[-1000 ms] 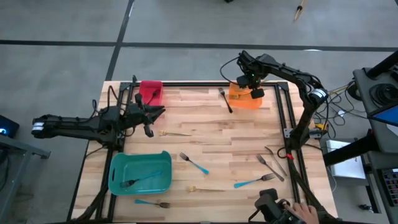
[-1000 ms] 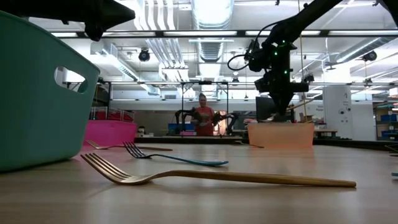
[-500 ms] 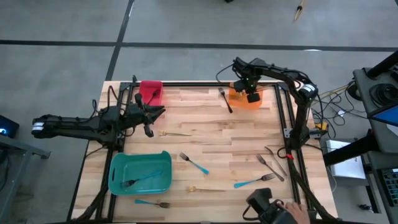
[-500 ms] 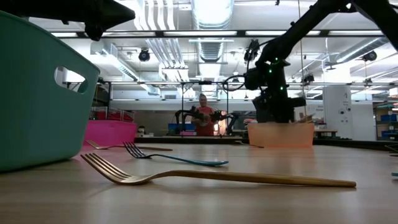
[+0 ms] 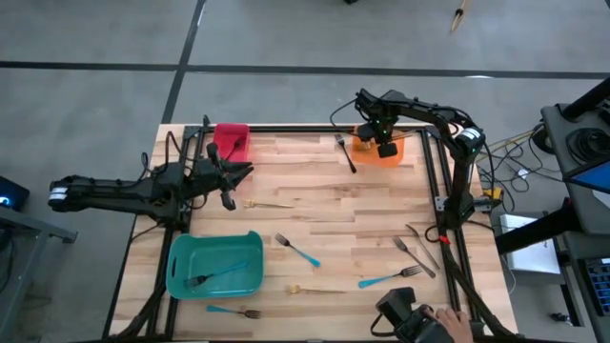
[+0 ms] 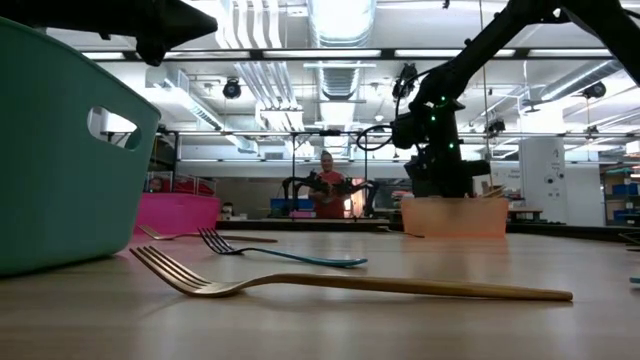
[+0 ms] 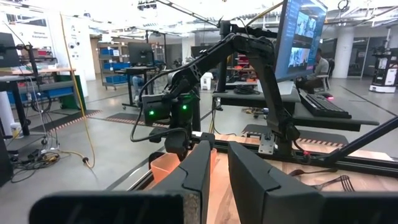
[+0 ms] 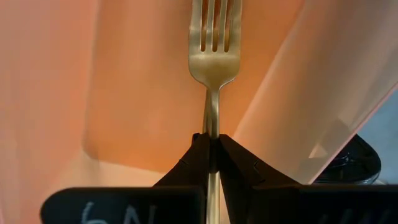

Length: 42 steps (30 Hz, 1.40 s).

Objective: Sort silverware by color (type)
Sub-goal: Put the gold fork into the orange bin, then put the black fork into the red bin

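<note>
My right gripper [image 5: 383,146] hangs over the orange bin [image 5: 367,158] at the table's far right. It points down and is shut on a gold fork [image 8: 214,50], whose head points down into the bin. My left gripper [image 5: 233,176] waits above the table's left side near the red bin [image 5: 232,141], its fingers [image 7: 200,174] a narrow gap apart with nothing between them. Loose silverware lies flat on the table: a gold fork [image 5: 272,204], a blue-handled fork [image 5: 297,251], another gold one [image 5: 315,289] and a dark fork [image 5: 345,152] beside the orange bin. My right gripper pinches the gold fork's handle [image 8: 212,124] between its two fingers, a little behind the head. The fingers come from above, pointing down, in line with the fork. The fork hangs head down inside the orange bin; whether its tines touch the bin's floor cannot be told.
A teal bin [image 5: 181,262] with a fork in it stands near left. More forks lie near right: blue-handled [image 5: 389,278] and silver. A blue one [image 5: 233,311] lies near left, by the near edge. A person's hand with a dark device [image 5: 419,319] shows at the near right.
My right gripper has come down into the orange bin with the gold fork, staying shut on it. It has almost stopped in the last half second. The dark device at the near right has shifted left.
</note>
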Available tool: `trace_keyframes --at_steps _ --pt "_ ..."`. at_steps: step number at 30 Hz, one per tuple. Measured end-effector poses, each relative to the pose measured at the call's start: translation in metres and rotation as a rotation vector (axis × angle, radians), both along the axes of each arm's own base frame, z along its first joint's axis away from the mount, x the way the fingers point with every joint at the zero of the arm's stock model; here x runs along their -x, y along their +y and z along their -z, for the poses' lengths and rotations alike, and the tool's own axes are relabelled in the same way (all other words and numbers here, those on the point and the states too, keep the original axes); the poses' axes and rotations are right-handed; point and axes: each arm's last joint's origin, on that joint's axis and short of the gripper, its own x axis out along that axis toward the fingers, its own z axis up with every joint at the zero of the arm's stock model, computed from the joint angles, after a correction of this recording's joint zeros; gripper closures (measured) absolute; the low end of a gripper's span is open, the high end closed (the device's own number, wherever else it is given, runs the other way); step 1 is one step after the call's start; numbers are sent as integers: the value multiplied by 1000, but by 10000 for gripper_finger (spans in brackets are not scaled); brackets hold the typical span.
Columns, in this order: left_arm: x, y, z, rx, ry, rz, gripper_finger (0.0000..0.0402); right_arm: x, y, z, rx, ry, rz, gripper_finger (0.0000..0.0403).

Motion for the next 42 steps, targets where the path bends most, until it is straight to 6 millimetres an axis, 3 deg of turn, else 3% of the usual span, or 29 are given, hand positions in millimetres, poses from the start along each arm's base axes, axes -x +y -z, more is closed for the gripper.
trace_keyframes --at_steps 14,30,42 --pt "0 0 0 -32 15 -4 362 -2 -1 -1 21 -19 22 387" --pt "-1 0 1 -46 21 -6 362 -3 -2 -1 35 -34 70 314" --pt "-1 0 1 -46 21 -6 362 -2 -2 -4 42 -41 93 316"
